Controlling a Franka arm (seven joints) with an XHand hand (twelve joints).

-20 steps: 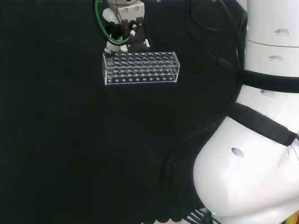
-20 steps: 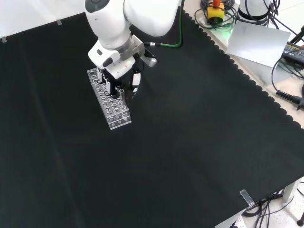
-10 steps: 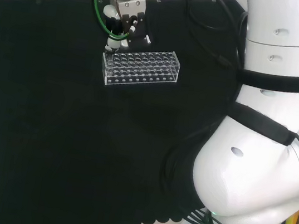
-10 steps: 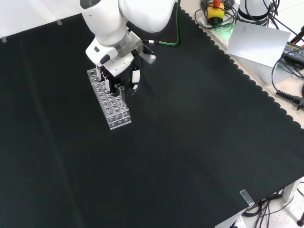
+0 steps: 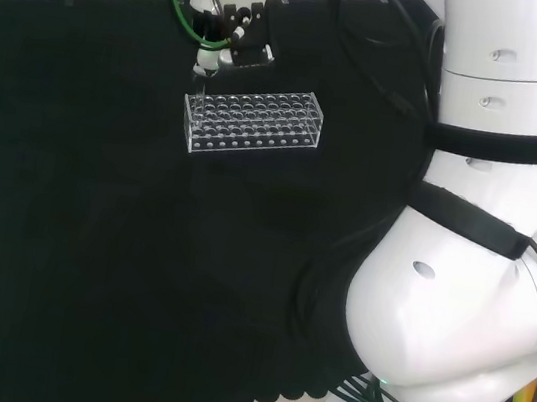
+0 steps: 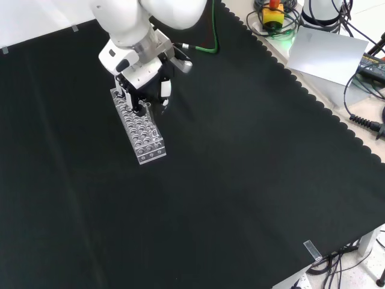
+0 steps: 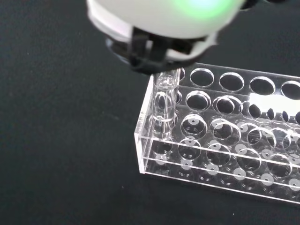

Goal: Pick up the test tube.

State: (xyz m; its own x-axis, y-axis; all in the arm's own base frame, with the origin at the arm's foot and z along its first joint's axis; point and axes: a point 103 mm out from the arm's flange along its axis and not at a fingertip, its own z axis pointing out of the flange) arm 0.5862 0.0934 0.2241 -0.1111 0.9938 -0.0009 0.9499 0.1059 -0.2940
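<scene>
While my hand point(image 5: 229, 28) hangs over the far left end of the clear rack point(image 5: 251, 122) in the head view, I can see its fingers point(image 7: 152, 49) curled in around the top of the test tube point(image 7: 164, 105) in the wrist view. The tube is clear glass, upright, and its lower part sits in a corner hole of the rack, at the end nearest the camera on the wrist. Its rim is up between the dark fingertips, so I read the hand as closed on the tube, pinching it near the mouth.

From the front view, the hand point(image 6: 144, 90) comes down from the top of the picture onto the upper end of the rack point(image 6: 139, 128), which lies lengthwise on the black cloth of the tabletop point(image 6: 240, 180). I can just make out the tube itself in that view and in the head view; it is clear against the dark cloth. The other holes I can see in the wrist view look empty. The green cable point(image 5: 177, 0) loops beside the wrist in the head view.
</scene>
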